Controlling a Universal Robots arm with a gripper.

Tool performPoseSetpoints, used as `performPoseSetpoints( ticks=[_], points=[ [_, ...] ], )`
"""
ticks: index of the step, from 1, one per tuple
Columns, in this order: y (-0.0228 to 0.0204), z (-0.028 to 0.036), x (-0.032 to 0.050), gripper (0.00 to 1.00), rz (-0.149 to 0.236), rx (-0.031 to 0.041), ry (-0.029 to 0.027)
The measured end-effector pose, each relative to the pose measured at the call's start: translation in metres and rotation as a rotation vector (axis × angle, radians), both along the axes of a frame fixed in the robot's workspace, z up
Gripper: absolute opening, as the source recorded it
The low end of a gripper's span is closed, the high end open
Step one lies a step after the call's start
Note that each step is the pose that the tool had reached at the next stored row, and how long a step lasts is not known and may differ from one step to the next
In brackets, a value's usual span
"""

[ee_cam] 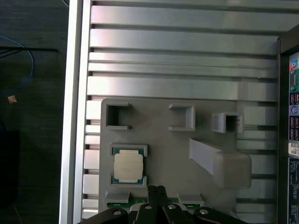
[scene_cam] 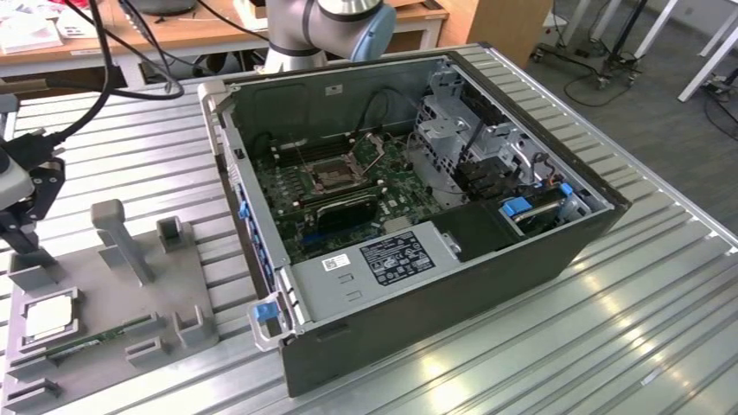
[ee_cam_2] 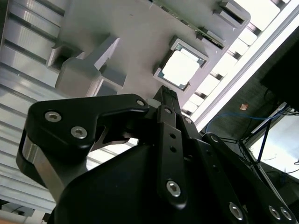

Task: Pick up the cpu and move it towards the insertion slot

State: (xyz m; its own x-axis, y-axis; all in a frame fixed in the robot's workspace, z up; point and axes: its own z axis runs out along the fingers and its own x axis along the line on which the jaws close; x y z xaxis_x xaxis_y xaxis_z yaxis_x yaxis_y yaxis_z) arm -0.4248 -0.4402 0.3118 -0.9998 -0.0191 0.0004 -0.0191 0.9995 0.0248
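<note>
Cpu (scene_cam: 48, 318) rests in grey tray (scene_cam: 116, 303), not picked up

In the exterior view we see the cpu in a square pocket of the tray on the counter (scene_cam: 645, 328). The gripper (scene_cam: 23, 246) hangs over the tray, near the cpu. The insertion slot (scene_cam: 331, 171) is well apart, inside the open computer case (scene_cam: 461, 294). In the second wrist view the fingers (ee_cam_2: 168, 100) are pressed together, holding nothing, the cpu (ee_cam_2: 181, 69) just past their tips. In the first wrist view the cpu (ee_cam: 128, 167) lies near the closed tips.
</note>
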Motion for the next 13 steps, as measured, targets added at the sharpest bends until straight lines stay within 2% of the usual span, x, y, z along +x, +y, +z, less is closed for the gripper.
performPoseSetpoints(
  ticks=[6,13],
  points=[
    [0.0,-0.0029,-0.0055,0.11,0.0,-0.0007,-0.0001],
    [0.0,-0.0036,-0.0066,0.11,0.0,-0.0007,-0.0001]
  ],
)
